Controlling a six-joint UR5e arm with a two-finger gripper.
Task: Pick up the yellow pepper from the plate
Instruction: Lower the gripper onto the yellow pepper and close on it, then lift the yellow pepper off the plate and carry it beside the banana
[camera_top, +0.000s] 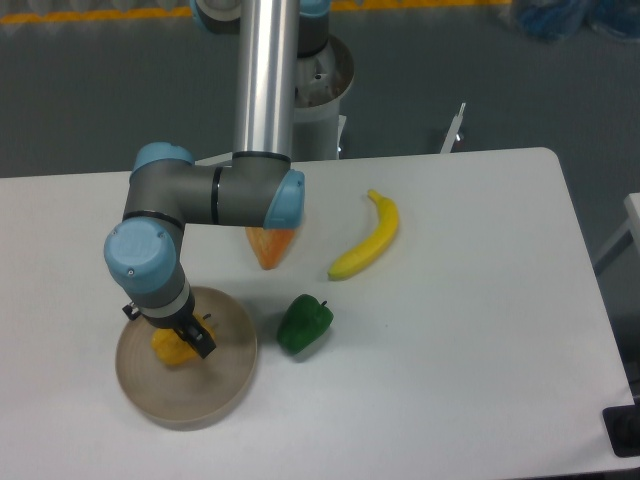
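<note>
Spanning most of the frame: white counter (450, 330), rounded corners, grey floor behind it.

Arm (215, 195) next in size. Silver tube drops from top centre, grey elbow links with blue caps turn left, wrist points down over the plate.

Plate (200, 395): round, beige-tan, low rim, sits at the front-left of the counter, partly under the wrist.

Banana (368, 240): long, yellow, lying right of centre, well apart from the plate.

Orange wedge piece (270, 247): between arm elbow and banana, its top hidden behind the blue cap.

Green pepper (304, 323): on the counter just right of the plate, close to the rim but not touching as far as I can see.

Yellow pepper (170, 348): on the plate, upper-left part, lumpy yellow-orange. Partly covered by the gripper.

Gripper (188, 335): black, right at the yellow pepper, in contact or very nearly. 1 dark finger visible along the pepper's right side; the other is hidden by the wrist. Fingers' spacing: cannot tell from this view, nor whether they are clamped on the pepper. Pepper looks seated on the plate, not lifted.
</note>
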